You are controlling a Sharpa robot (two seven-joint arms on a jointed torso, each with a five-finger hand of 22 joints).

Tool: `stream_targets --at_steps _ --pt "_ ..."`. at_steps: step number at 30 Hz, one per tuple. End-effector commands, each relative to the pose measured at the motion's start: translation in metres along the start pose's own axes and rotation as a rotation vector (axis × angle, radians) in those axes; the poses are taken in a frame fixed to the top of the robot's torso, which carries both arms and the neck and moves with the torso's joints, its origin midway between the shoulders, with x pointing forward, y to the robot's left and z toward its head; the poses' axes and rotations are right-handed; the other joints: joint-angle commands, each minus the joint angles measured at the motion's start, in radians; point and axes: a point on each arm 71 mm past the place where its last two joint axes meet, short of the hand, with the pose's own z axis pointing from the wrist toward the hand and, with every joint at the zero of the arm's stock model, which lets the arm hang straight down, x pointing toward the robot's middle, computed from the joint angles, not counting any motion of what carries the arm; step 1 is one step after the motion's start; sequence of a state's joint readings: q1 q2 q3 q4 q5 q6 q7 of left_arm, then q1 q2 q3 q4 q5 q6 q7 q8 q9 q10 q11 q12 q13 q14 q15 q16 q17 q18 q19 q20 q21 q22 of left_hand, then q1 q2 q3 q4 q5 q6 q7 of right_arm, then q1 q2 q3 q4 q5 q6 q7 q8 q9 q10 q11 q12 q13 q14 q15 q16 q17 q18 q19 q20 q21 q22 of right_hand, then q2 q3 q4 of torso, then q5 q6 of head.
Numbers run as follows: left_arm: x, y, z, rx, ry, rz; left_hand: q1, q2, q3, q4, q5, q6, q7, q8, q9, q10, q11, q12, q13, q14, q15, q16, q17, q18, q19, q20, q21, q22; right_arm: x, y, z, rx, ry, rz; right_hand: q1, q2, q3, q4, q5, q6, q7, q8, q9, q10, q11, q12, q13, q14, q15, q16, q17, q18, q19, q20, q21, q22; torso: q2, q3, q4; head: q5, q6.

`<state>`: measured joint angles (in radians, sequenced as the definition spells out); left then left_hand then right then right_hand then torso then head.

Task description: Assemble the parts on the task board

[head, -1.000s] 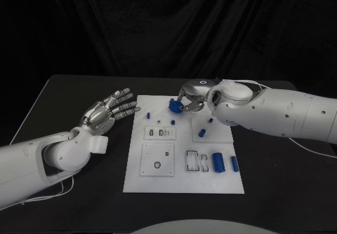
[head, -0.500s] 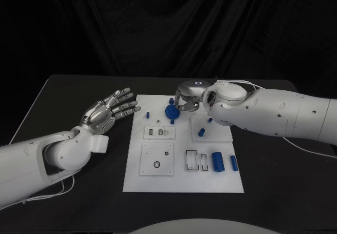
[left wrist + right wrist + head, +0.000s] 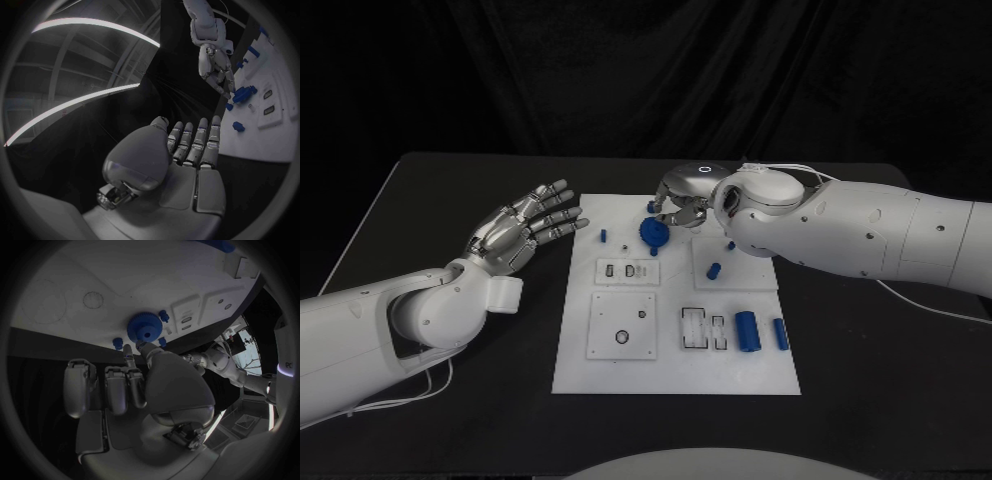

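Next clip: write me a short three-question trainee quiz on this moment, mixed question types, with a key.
1. True or false: the left hand holds a blue part.
2. Which part is at the right hand fingertips? A) blue gear B) blue cylinder C) small peg
3. Fill in: the blue cylinder lies near the task board corner on the robot's ____ side.

Key: 1 false, it is open beside the board, fingers spread. 2 A; whether the fingers grip the gear is unclear. 3 right.
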<state>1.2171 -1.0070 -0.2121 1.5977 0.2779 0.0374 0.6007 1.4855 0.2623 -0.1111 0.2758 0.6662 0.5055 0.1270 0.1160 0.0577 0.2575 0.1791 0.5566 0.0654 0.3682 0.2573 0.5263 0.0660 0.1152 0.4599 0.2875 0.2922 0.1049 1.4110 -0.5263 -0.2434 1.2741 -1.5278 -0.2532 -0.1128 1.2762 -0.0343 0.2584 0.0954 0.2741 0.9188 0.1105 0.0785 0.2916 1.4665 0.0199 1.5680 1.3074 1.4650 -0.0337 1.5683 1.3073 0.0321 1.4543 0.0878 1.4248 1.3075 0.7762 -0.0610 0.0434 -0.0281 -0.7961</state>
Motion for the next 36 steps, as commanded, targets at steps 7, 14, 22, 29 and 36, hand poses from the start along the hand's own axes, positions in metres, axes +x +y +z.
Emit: stream_targets --at_steps 7,14,22,29,36 --pt "0.0 0.0 -0.001 0.005 0.01 -0.013 0.012 0.0 0.008 -0.002 0.005 0.001 0.007 -0.001 0.0 -0.001 0.009 0.004 0.001 0.0 0.007 0.007 0.0 -0.02 -0.007 0.001 0.004 -0.001 0.0 -0.003 -0.007 -0.023 -0.04 0.008 -0.009 0.001 -0.006 0.002 -0.012 -0.015 -0.001 -0.01 -0.004 0.104 0.007 0.003 0.263 0.106 0.008 0.003 0.263 0.013 -0.007 -0.001 -0.005 0.202 0.0 -0.0003 -0.0011 0.007 0.002" --pt "-0.001 0.0 -0.002 0.005 0.006 -0.012 0.013 0.002 0.015 -0.002 0.006 0.001 0.008 -0.001 0.0 -0.001 0.01 0.004 0.001 0.0 0.007 0.008 0.0 -0.02 -0.008 0.001 0.004 -0.001 0.002 -0.005 -0.016 -0.033 -0.041 0.019 -0.016 -0.005 -0.024 0.015 -0.068 -0.075 0.002 -0.017 -0.033 0.104 0.01 0.003 0.263 0.106 0.011 0.003 0.263 0.013 -0.006 0.002 -0.009 0.203 0.0 0.0001 -0.0012 0.011 -0.001" --pt "-0.002 0.0 -0.003 0.003 0.003 -0.012 0.015 0.004 0.023 -0.002 0.007 0.0 0.008 -0.001 0.0 -0.002 0.01 0.005 0.001 -0.001 0.007 0.01 0.0 -0.021 -0.008 0.001 0.004 -0.001 0.007 -0.006 -0.027 -0.036 -0.03 0.033 -0.006 -0.009 -0.035 0.013 -0.082 -0.121 0.003 -0.017 -0.055 0.104 0.01 0.003 0.263 0.106 0.011 0.003 0.263 0.013 -0.007 0.002 -0.013 0.203 0.0 0.0005 -0.0016 0.01 -0.001" --pt "-0.002 0.0 -0.003 0.0 0.003 -0.013 0.016 0.005 0.034 -0.002 0.007 -0.001 0.009 -0.001 0.0 -0.002 0.011 0.006 0.001 -0.002 0.007 0.012 0.0 -0.021 -0.009 0.001 0.005 -0.001 0.01 -0.005 -0.029 -0.039 -0.013 0.037 0.011 -0.015 -0.039 0.001 -0.093 -0.128 -0.001 -0.012 -0.062 0.104 0.008 0.003 0.263 0.106 0.01 0.003 0.263 0.014 -0.007 0.002 -0.014 0.202 0.0 0.0007 -0.0033 0.01 0.0" --pt "-0.003 0.001 -0.004 -0.002 0.002 -0.012 0.018 0.005 0.043 -0.003 0.007 -0.001 0.009 -0.001 0.0 -0.002 0.012 0.006 0.001 -0.003 0.008 0.013 0.0 -0.021 -0.009 0.001 0.006 -0.001 0.012 -0.001 -0.027 -0.044 0.005 0.037 0.011 -0.016 -0.043 0.002 -0.1 -0.125 -0.001 -0.01 -0.063 0.104 0.007 0.003 0.263 0.106 0.009 0.003 0.263 0.013 -0.005 0.001 -0.013 0.203 -0.001 -0.0001 -0.0028 0.007 0.001"
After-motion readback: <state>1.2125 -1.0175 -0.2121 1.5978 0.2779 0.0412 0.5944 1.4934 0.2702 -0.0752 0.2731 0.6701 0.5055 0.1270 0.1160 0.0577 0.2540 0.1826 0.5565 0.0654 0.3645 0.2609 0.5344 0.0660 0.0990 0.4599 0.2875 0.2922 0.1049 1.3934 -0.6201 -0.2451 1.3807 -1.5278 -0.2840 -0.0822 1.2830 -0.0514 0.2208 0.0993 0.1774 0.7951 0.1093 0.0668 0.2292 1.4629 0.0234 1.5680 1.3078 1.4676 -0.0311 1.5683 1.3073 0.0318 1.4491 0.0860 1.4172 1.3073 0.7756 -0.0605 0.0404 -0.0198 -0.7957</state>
